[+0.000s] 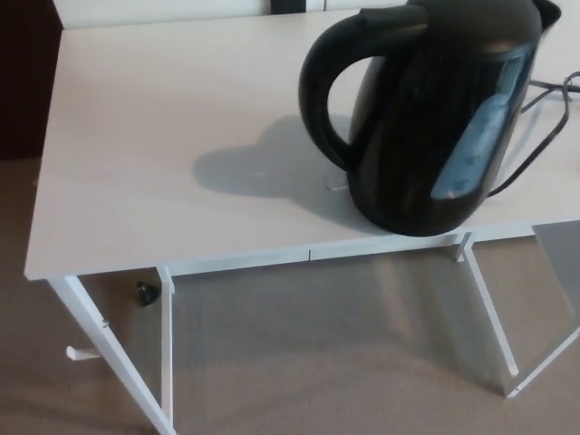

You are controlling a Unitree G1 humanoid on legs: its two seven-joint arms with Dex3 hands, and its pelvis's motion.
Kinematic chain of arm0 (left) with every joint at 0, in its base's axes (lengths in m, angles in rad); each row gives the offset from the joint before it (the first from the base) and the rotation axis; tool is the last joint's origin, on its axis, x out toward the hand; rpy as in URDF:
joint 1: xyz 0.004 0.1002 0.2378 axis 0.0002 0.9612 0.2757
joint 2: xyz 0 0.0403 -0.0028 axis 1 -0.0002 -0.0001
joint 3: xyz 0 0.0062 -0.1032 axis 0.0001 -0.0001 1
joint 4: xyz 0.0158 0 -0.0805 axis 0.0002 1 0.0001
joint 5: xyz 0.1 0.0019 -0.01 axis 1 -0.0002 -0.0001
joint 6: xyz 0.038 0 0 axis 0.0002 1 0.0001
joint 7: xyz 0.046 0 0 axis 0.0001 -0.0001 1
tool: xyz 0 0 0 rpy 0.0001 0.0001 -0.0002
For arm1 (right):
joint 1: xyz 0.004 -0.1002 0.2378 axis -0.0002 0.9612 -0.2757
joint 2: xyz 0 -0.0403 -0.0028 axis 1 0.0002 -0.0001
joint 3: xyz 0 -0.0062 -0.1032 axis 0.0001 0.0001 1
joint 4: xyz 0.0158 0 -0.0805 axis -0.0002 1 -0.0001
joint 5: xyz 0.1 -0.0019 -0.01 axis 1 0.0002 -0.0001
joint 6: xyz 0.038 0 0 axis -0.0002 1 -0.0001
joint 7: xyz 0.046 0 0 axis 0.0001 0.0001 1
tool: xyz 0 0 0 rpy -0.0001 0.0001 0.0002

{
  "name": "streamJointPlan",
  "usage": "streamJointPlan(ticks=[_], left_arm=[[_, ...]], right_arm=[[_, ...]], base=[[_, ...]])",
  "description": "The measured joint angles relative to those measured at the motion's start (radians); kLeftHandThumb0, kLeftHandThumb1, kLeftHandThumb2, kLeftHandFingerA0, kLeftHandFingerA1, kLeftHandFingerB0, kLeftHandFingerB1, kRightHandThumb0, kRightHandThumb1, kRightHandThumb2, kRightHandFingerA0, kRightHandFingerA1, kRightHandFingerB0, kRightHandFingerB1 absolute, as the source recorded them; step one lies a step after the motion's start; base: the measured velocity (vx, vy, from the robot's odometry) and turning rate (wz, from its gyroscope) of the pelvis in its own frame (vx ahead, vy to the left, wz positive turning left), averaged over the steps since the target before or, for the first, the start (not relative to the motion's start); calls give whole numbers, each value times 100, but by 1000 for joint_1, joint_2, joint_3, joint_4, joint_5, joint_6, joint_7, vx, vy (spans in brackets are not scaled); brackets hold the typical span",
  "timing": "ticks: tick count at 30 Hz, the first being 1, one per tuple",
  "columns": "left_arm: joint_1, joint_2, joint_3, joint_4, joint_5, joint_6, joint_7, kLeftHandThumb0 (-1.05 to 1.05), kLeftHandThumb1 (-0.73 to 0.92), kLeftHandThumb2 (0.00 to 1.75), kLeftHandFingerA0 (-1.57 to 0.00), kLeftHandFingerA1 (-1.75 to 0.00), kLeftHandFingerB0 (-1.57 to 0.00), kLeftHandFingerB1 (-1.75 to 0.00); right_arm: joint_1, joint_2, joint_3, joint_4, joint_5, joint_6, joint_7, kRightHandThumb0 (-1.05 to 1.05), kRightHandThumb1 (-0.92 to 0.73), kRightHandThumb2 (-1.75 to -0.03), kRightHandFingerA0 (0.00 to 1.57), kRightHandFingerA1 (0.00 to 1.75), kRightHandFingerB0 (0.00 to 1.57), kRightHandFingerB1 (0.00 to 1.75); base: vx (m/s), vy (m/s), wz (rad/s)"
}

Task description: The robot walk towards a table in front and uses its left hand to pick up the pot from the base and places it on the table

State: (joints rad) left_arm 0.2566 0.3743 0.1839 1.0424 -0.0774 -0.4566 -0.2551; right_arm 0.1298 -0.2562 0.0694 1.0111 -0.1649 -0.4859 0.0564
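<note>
A black electric kettle, the pot [435, 118], stands upright near the front right of the white table [163, 145]. Its curved handle [326, 86] points to the left, and a blue water window shows on its right side. Its base is hidden beneath it; I cannot tell whether it sits on one. A black cord [548, 118] trails off to the right behind it. Neither of my hands shows in the head view.
The table's front edge [272, 260] runs across the middle of the picture, with white metal legs [166, 353] below it. Brown carpet [326, 362] lies under the table. A small dark object [145, 293] sits on the floor by the left leg.
</note>
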Motion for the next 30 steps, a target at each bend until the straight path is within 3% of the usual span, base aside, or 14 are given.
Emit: streamJointPlan(ticks=[1, 5, 6, 7, 8, 22, 29, 30], left_arm=[[-1, 0, -1, 1, 0, 0, 0, -35, 36, 61, -70, -50, -49, -44], [-2, -1, -1, 6, 0, -1, 1, -35, 36, 61, -70, -50, -49, -44], [-3, -1, -1, 8, 0, -1, 1, -38, 36, 63, -69, -51, -48, -44], [-3, -1, -1, 9, 0, -1, 1, -38, 36, 63, -69, -51, -48, -44], [-3, -1, -1, 9, 0, -1, 1, -37, 36, 62, -69, -50, -48, -44], [-2, -1, -1, 8, -1, -1, -1, -36, 37, 62, -67, -50, -47, -43], [0, -1, 2, -1, -2, -1, -2, -35, 36, 61, -69, -50, -49, -43], [0, -1, 3, -1, -2, -1, -2, -27, 36, 57, -63, -48, -45, -41]], right_arm=[[0, 0, 0, 0, 0, 0, 0, -46, -43, -54, 76, 44, 51, 41], [-1, 0, 0, 6, -1, 0, -1, -46, -43, -54, 76, 44, 51, 41], [-1, 0, 0, 8, -1, 0, -1, -53, -37, -69, 69, 53, 46, 48], [-1, 0, 0, 9, -2, 0, -1, -53, -37, -69, 69, 53, 46, 48], [-1, 0, 0, 9, -2, 0, -1, -43, -43, -53, 75, 44, 52, 41], [-2, 0, -1, 9, -3, 0, -1, -43, -43, -53, 76, 44, 53, 42], [-2, 0, 1, 12, -4, -5, -2, -44, -43, -54, 75, 43, 53, 42], [-2, 0, 2, 12, -5, -5, -2, -53, -37, -69, 69, 52, 46, 48]], base=[[-44, -84, 3], [-7, -72, 1], [0, 0, 0], [0, 0, 0], [0, 0, 0], [0, 0, 0], [0, 0, 0], [0, 0, 0]])
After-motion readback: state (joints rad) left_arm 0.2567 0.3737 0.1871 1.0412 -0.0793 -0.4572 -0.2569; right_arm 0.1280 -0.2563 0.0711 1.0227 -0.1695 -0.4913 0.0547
